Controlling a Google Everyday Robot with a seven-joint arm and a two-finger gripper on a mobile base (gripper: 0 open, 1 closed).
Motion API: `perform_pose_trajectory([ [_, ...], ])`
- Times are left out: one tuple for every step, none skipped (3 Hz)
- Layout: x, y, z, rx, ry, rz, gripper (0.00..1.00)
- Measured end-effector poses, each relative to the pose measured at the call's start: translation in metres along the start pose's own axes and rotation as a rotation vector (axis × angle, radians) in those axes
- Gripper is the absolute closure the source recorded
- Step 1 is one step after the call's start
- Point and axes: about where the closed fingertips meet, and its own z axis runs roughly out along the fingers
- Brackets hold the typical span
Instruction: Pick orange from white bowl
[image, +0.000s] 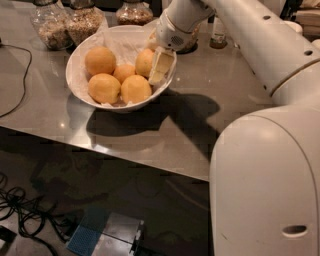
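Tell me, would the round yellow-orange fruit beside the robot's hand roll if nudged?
Probably: the orange is round, though neighbouring oranges and the glossy white bowl should stop it. Its matte skin likely resists slipping. The gripper sits beside it, inside the bowl.

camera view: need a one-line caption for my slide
Gripper inside the wide glossy white bowl, beside the rightmost round yellow-orange fruit of five, on a grey countertop.

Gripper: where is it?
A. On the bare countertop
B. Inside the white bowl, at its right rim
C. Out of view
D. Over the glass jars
B: the gripper sits inside the white bowl at its right rim, beside the rightmost orange.
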Motion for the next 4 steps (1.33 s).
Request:
perform_pose_trajectory([
  [-0.002, -0.001, 0.0, -0.009, 0.027, -0.029, 0.43],
  [-0.005, 0.0, 0.0, -0.014, 0.041, -0.056, 0.66],
  [-0.012, 0.006, 0.0, -0.013, 0.008, -0.072, 0.9],
  [-0.03, 0.021, -0.005, 0.005, -0.149, -0.092, 1.0],
])
